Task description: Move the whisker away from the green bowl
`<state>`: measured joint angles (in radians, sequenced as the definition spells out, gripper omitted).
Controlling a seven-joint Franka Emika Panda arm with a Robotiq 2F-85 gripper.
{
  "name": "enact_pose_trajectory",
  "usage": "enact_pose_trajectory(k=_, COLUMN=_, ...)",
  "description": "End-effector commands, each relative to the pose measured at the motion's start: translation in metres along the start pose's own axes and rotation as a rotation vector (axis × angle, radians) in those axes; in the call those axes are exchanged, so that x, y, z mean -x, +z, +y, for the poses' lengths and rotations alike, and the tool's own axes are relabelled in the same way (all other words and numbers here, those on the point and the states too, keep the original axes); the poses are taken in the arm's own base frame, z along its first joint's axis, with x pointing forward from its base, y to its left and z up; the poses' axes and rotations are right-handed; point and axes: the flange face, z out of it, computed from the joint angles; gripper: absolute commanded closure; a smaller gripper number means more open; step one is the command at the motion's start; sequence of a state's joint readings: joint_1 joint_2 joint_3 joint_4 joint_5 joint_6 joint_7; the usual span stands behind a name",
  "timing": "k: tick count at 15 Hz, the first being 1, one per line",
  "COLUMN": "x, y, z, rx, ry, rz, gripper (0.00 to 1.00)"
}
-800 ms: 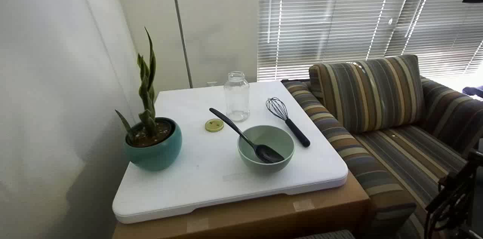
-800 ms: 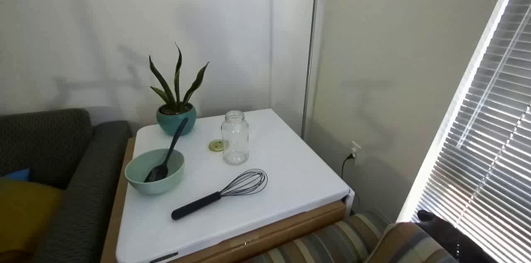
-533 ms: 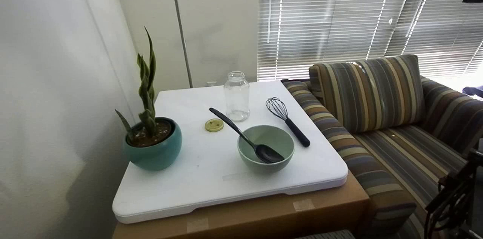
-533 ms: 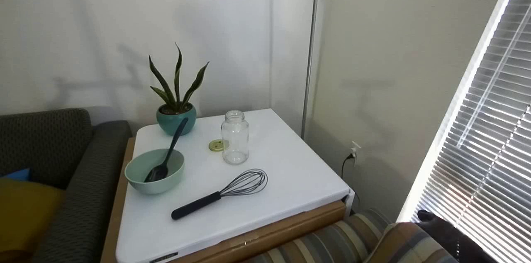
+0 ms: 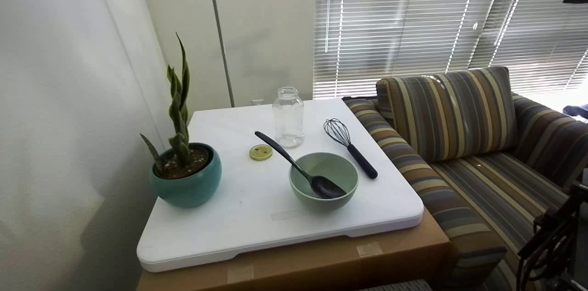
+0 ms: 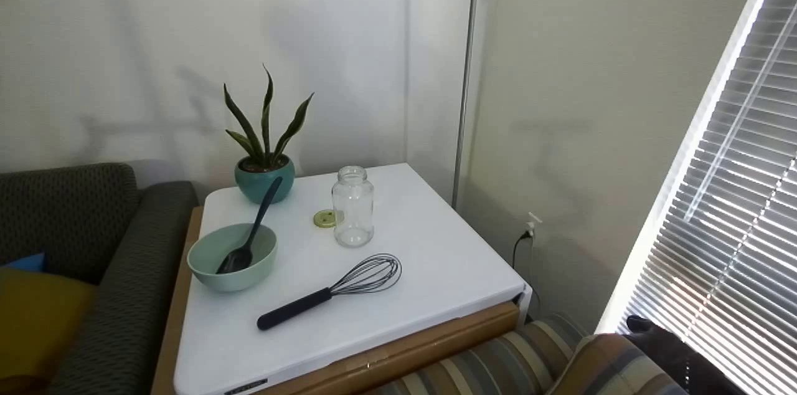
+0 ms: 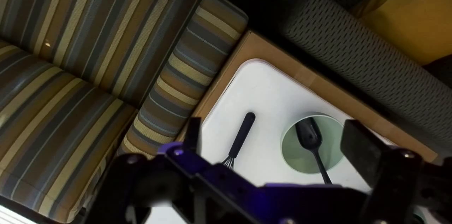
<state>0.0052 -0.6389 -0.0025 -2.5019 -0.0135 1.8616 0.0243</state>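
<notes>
Unmoved whisker [image 6: 324, 296] shows whole in both exterior views (wrist: partly).

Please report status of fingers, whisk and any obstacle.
Fingers open, nothing held. Whisk on white tabletop, near green bowl, not touching. Glass jar nearby, possibly in the way.

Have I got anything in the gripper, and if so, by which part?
Nothing is held: the gripper is open, the whisk lies on the table, and the spoon rests in the bowl.
</notes>
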Motion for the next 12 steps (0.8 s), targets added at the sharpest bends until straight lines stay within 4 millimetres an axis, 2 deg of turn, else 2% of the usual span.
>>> enact_pose_trajectory(k=1, x=-0.014, y=0.0, z=0.0, rx=-0.004, ry=-0.018, rz=0.029, gripper=0.0)
enact_pose_trajectory(k=6, x=-0.049, y=0.024, z=-0.021, rx=0.0, ry=-0.094, rz=0.087, gripper=0.0)
enact_pose_trajectory(k=12, x=-0.087, y=0.077, z=-0.072, rx=0.04, ry=-0.198, rz=0.106, gripper=0.0)
